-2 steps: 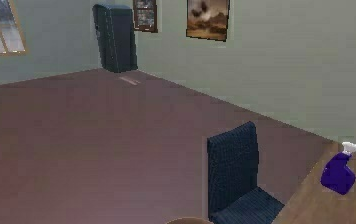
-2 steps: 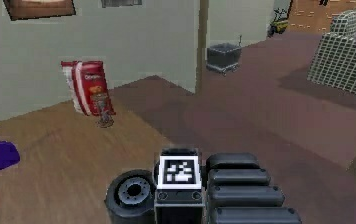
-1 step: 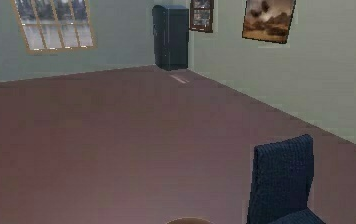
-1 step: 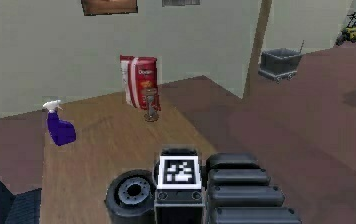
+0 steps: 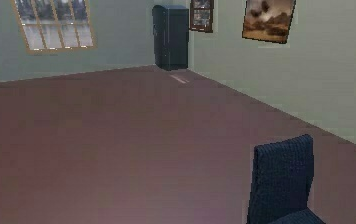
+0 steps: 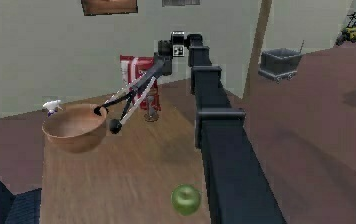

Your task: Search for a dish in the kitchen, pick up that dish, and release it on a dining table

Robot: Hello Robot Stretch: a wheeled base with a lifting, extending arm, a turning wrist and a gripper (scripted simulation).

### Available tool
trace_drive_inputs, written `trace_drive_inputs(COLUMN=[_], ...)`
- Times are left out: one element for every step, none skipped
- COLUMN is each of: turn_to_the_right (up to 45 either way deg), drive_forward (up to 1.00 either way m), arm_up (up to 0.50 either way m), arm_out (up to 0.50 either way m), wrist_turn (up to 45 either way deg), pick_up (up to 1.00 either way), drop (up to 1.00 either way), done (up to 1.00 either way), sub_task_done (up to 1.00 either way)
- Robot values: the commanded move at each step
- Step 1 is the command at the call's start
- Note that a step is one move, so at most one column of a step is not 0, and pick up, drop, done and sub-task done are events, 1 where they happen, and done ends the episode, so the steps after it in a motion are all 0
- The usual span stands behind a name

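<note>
The wide, rounded tan-brown bowl sits on the pale wooden bench, toward the arm side view's left. The dark two-fingered pincer reaches to its rim, and I cannot tell whether it has hold of anything. The bowl looks stiff, light, smooth and probably breakable, so the thin rim seems the best place to grip.

Pale green walls, paned window, reddish-brown floor — dark cabinet in the corner, framed picture, dark blue chair
</note>
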Motion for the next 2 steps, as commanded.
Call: trace_drive_inputs(turn_to_the_right=[0.0,0.0], drive_forward=[0.00,0.00], arm_up=[0.00,0.00], arm_out=[0.00,0.00], wrist_turn=[45.0,45.0], pick_up=[0.00,0.00], drop=[0.00,0.00], done=[0.00,0.00], sub_task_done=[0.00,0.00])
